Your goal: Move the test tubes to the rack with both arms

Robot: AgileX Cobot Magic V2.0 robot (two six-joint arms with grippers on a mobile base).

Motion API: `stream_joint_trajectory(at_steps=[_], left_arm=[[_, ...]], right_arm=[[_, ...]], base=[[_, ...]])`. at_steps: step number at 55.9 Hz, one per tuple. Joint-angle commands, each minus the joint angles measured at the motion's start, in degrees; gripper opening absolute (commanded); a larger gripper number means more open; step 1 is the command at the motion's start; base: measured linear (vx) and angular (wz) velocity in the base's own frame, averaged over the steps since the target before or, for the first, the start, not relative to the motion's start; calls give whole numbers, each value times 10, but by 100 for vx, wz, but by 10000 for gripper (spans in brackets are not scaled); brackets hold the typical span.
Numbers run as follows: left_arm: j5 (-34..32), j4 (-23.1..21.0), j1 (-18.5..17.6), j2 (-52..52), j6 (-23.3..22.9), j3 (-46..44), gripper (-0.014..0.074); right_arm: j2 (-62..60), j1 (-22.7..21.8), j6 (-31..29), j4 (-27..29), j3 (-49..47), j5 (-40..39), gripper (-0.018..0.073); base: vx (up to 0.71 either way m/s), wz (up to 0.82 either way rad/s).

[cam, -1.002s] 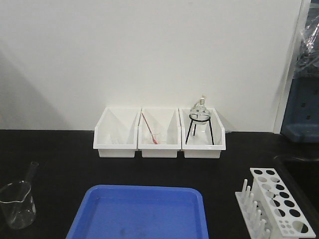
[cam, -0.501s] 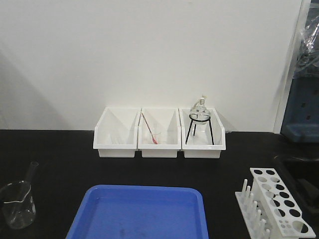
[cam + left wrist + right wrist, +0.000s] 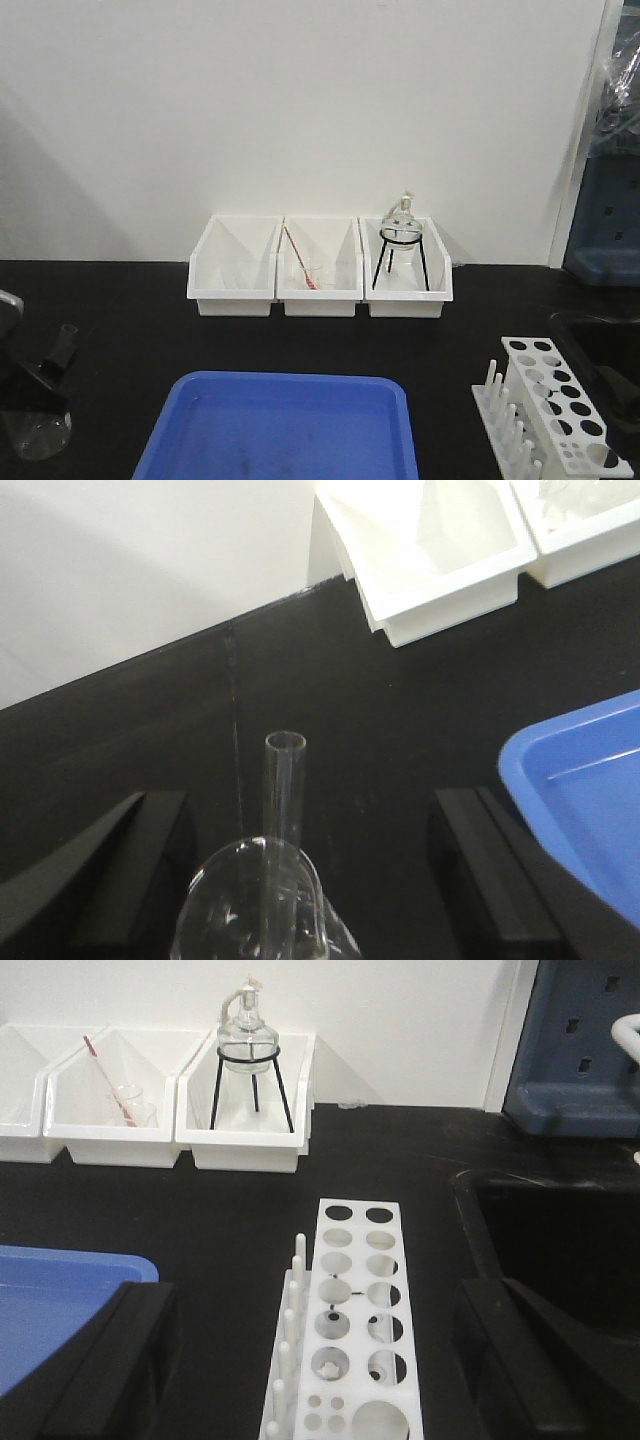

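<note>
The left gripper point(image 3: 310, 805) hung spread wide, its fingers point(image 3: 110, 880) apart on either side of the one test tube point(image 3: 283, 805). The tube leaned in a glass beaker point(image 3: 228, 885) near the left edge of the black table point(image 3: 380, 740). The right gripper point(image 3: 315, 1290), likewise released, hung short of the rack point(image 3: 357, 1280) by the right front corner.

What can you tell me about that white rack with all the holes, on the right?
The rack looks like white plastic: a long top plate with two rows of round holes, and a row of upright pegs along the side facing the blue tray. It stands upright on the black table, to the right of that tray. No tubes sit in it; only the table touches it.
</note>
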Motion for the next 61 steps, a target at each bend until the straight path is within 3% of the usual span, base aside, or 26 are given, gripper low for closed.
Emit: stream_joint_trajectory(at_steps=[1, 16, 30, 55, 61], left_arm=[[-20, -7, 0, 22, 3, -56, 591], [6, -7, 3, 106, 23, -139, 589], [13, -7, 35, 148, 32, -180, 589], [-91, -7, 34, 200, 26, -180, 589], [-91, -7, 34, 208, 2, -180, 586]], right_arm=[[-3, 0, -2, -2, -21, -42, 592], [-3, 0, -2, -2, -21, -42, 592], [-3, 0, -2, -2, -21, -43, 592], [-3, 0, -2, -2, -21, -44, 592], [-3, 0, -2, -2, -21, -44, 592]], base=[[0, 0], [0, 0], [0, 0], [0, 0], [0, 0]])
